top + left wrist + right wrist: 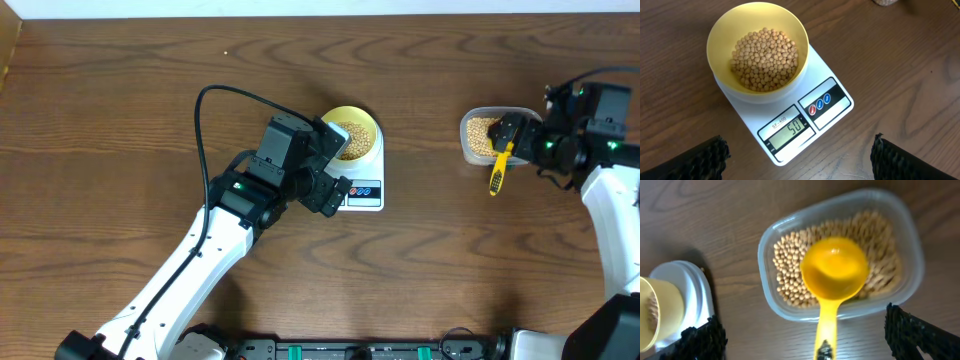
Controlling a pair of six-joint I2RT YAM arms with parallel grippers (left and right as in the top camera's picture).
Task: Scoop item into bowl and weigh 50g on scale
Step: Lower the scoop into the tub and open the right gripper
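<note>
The pale yellow bowl (720, 30) holds tan beans (765, 57) and stands on the white scale (832, 110), whose display reads 50. In the overhead view the bowl (365, 120) and scale (368, 195) sit at centre. My left gripper (335, 170) hovers open and empty over the scale's display end; its fingers (800, 160) straddle that edge. My right gripper (510, 135) is open above the yellow scoop (835, 272). The scoop lies in the clear tub (767, 245) of beans (790, 270), its handle (497, 175) over the rim, between my fingers (812, 335) untouched.
The tub (470, 140) stands at the right of the brown wooden table, about a hand's width from the scale. The scale (687, 290) and bowl (660, 310) show at the left edge of the right wrist view. A black cable (215, 100) loops off the left arm.
</note>
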